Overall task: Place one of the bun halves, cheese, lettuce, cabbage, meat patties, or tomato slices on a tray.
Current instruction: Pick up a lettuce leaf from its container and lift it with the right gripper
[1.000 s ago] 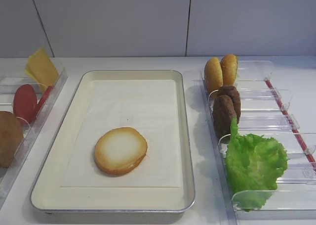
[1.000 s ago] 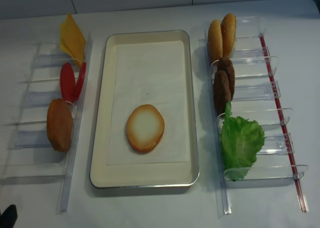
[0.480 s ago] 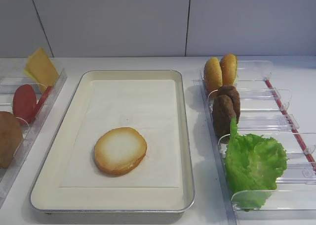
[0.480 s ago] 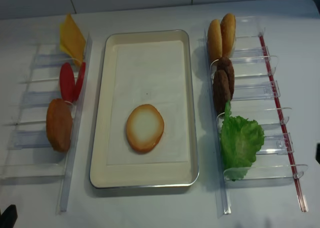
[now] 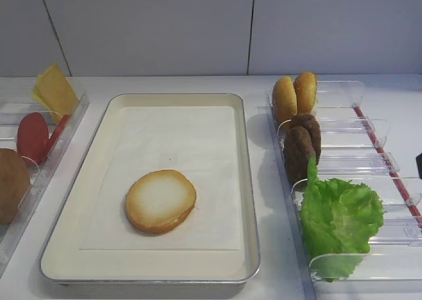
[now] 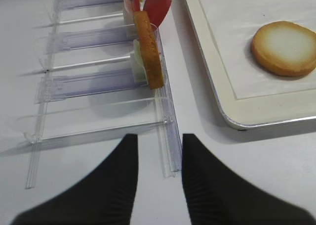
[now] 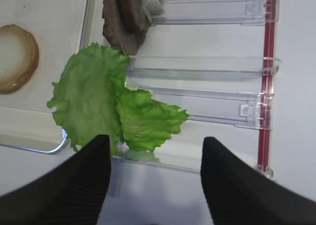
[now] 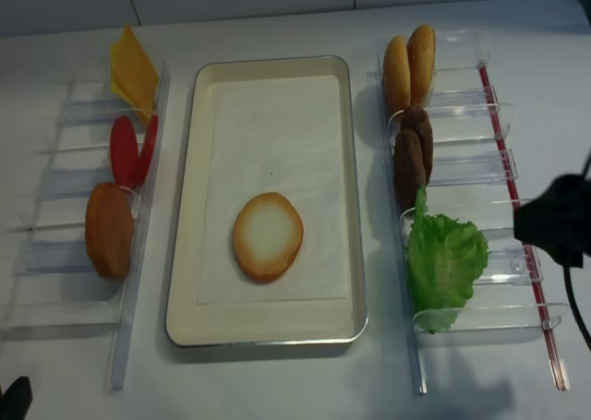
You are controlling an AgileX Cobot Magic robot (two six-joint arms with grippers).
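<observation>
The silver-rimmed tray (image 5: 245,181) holds one bun half (image 5: 160,200), cut face up. In the right rack stand two more bun halves (image 5: 295,97), meat patties (image 5: 302,145) and the lettuce (image 5: 341,217). The left rack holds cheese (image 5: 55,89), tomato slices (image 5: 34,136) and a bun half (image 5: 10,184). My right gripper (image 7: 155,142) hovers open and empty over the rack's near end, just short of the lettuce (image 7: 106,104). My left gripper (image 6: 159,138) is open and empty at the left rack's near end. I cannot make out any cabbage.
Clear plastic racks (image 8: 480,171) with thin dividers flank the tray on both sides. A red strip (image 7: 267,62) runs along the right rack's outer edge. My right arm (image 8: 552,222) hangs over that rack. A wall closes off the back of the table.
My right arm has come in from the right edge and now hangs over the outer side of the right rack, beside the lettuce. The food has not moved.
</observation>
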